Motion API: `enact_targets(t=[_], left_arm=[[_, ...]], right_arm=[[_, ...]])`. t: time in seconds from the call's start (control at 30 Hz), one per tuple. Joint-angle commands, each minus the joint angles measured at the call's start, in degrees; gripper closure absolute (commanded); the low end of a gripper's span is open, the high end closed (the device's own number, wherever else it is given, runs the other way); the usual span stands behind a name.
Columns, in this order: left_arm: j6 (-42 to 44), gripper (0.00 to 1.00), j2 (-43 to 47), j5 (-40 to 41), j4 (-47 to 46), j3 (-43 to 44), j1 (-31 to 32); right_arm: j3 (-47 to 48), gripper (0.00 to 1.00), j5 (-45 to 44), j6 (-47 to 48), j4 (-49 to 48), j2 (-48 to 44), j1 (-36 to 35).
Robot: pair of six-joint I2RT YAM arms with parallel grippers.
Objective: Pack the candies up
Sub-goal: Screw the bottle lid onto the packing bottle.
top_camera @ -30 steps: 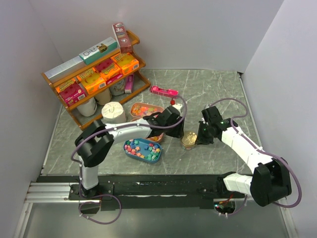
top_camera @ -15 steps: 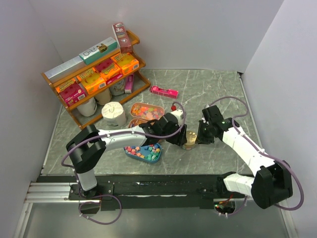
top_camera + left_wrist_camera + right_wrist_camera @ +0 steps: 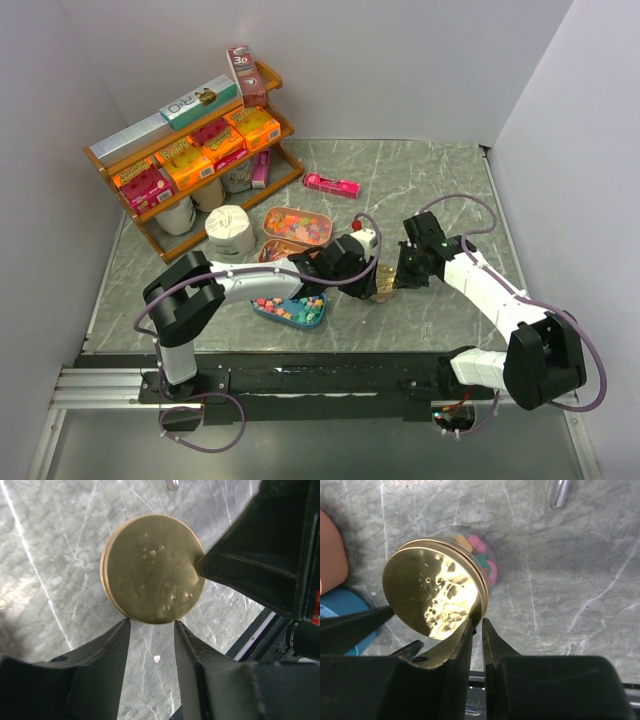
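Right gripper (image 3: 477, 625) pinches the gold lid (image 3: 435, 587) by its rim, candies (image 3: 481, 555) just beneath. Left gripper (image 3: 151, 627) hovers half-open, lid dead ahead.

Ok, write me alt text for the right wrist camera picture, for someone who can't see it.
A round gold lid, tilted, is pinched at its rim by the right pincer over a clear jar that holds bright candies. Grey marble table lies all around.
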State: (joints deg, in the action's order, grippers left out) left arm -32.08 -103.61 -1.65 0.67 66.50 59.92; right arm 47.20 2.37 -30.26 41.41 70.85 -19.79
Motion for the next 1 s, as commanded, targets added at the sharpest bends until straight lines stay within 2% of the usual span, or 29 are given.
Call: enact_targets(t=[0.0,0.3,0.5,0.63,0.73,0.77,0.83,0.97], left_arm=[[1.23,0.55,-0.89,0.68,-3.13,-1.02,1.16],[0.61,0.64,-3.61,1.47,-4.71,-2.16,2.04],[-0.36,0.62,-3.53,2.78,-8.04,-4.97,2.22],[-0.27,0.49,-1.51,5.34,-12.96,-7.78,2.65],[0.61,0.33,0.24,7.97,-16.99,-9.89,3.09],[1.13,0.3,0.86,8.5,-18.49,-11.2,3.18],[1.57,0.24,2.53,9.73,-21.91,-12.79,3.36],[2.89,0.26,3.94,9.65,-28.52,-17.01,3.36]], right_arm=[[-2.2,0.81,-1.67,0.03,-1.94,0.16,-0.6],[-4.31,0.84,-2.02,-0.85,-1.33,1.66,-1.04],[-5.02,0.85,-1.4,-1.12,-0.46,1.75,-1.13],[-1.16,0.83,-1.84,-0.94,1.92,1.05,-1.13],[2.0,0.73,-1.58,-0.5,3.85,0.78,-1.04],[2.71,0.66,-1.23,0.02,3.94,0.61,-1.13],[4.21,0.63,0.17,0.55,3.94,0.17,-1.04],[6.23,0.59,1.05,1.95,4.65,1.83,-1.04]])
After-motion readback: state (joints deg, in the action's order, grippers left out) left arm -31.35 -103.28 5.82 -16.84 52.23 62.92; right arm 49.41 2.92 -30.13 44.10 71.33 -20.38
